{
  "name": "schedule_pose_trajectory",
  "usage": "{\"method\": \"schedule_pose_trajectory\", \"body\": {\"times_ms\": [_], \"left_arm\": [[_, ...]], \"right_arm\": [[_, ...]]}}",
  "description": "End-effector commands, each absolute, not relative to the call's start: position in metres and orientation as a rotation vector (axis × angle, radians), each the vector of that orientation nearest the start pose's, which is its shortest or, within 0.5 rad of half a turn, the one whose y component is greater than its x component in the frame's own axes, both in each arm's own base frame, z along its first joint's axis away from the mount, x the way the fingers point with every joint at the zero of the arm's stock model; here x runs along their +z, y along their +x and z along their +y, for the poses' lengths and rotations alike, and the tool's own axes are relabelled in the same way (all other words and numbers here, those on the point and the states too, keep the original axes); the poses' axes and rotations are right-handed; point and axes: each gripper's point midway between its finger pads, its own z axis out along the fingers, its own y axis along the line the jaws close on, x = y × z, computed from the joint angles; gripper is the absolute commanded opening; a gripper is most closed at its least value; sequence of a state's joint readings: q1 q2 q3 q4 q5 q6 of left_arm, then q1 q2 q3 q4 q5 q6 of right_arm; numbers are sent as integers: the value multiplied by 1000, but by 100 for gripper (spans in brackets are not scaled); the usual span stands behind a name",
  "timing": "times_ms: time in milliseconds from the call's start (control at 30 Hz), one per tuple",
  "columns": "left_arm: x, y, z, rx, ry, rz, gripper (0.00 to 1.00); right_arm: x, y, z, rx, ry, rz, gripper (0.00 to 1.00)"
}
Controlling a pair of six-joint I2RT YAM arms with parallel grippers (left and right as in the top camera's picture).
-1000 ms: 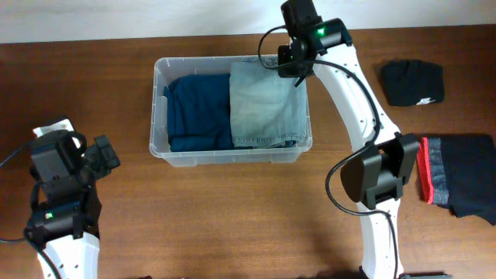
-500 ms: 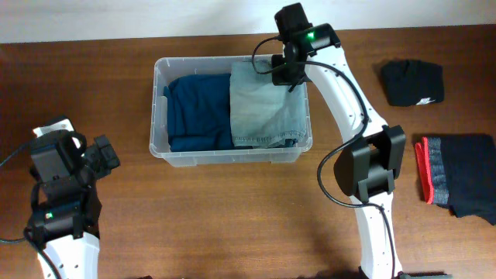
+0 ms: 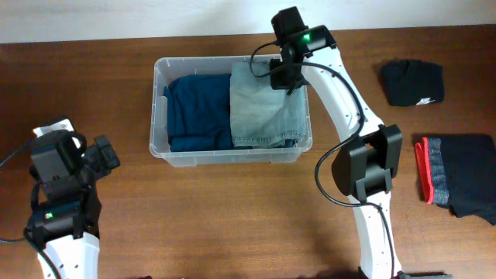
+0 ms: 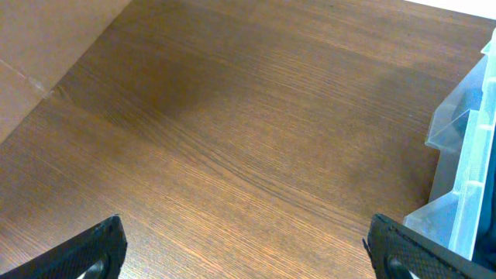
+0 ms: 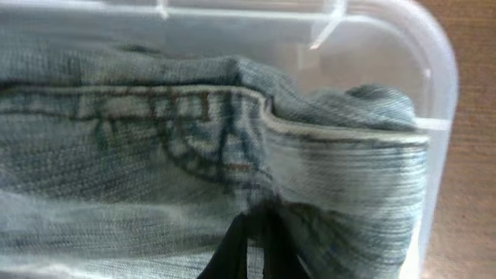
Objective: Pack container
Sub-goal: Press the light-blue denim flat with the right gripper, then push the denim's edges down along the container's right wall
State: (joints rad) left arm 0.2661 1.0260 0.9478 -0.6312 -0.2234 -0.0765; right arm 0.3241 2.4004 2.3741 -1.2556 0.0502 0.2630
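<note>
The clear plastic container [image 3: 155, 108] stands at the table's back centre. A folded dark blue garment [image 3: 198, 112] fills its left half and folded light denim jeans [image 3: 263, 116] its right half. My right gripper [image 3: 280, 81] is shut at the container's back right, its tips pressed against the jeans [image 5: 155, 139] near their waistband. In the right wrist view the right gripper [image 5: 260, 232] has its fingers together, with the container rim [image 5: 434, 93] just beyond. My left gripper [image 3: 108, 159] is open over bare wood at the front left. The left gripper [image 4: 248, 252] holds nothing, and the container's corner [image 4: 465, 170] shows at its right.
A folded black garment [image 3: 412, 81] lies at the back right. A dark folded garment with a red edge [image 3: 461, 177] lies at the right edge. The right arm's base [image 3: 409, 277] stands between the container and those clothes.
The right gripper has moved slightly down at the container's back right corner, staying shut against the jeans. The left arm has not moved.
</note>
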Motion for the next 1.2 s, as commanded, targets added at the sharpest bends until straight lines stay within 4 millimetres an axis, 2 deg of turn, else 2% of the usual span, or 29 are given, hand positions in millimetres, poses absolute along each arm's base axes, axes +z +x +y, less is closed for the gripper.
{"method": "schedule_pose_trajectory", "body": {"times_ms": [0, 133, 233, 300, 400, 500, 633, 733, 1167], "left_arm": [[221, 294, 120, 342, -522, 2224, 99], [221, 294, 120, 342, -522, 2224, 99], [221, 294, 120, 342, -522, 2224, 99], [221, 294, 120, 342, -522, 2224, 100], [221, 294, 120, 342, -522, 2224, 99], [221, 294, 120, 341, -522, 2224, 99], [221, 294, 120, 342, -522, 2224, 99], [221, 294, 120, 342, -522, 2224, 99], [221, 294, 120, 341, -522, 2224, 99]], "right_arm": [[111, 492, 150, -62, -117, 2892, 4], [171, 490, 146, -45, -101, 2796, 4], [212, 479, 143, -22, -95, 2744, 4], [228, 470, 140, -17, -94, 2736, 4], [236, 452, 136, -12, -102, 2775, 4], [230, 426, 136, 11, -122, 2882, 4], [222, 415, 150, 132, -151, 2940, 4], [210, 410, 150, 126, -152, 2986, 4], [125, 362, 139, 37, -157, 3315, 4]]}}
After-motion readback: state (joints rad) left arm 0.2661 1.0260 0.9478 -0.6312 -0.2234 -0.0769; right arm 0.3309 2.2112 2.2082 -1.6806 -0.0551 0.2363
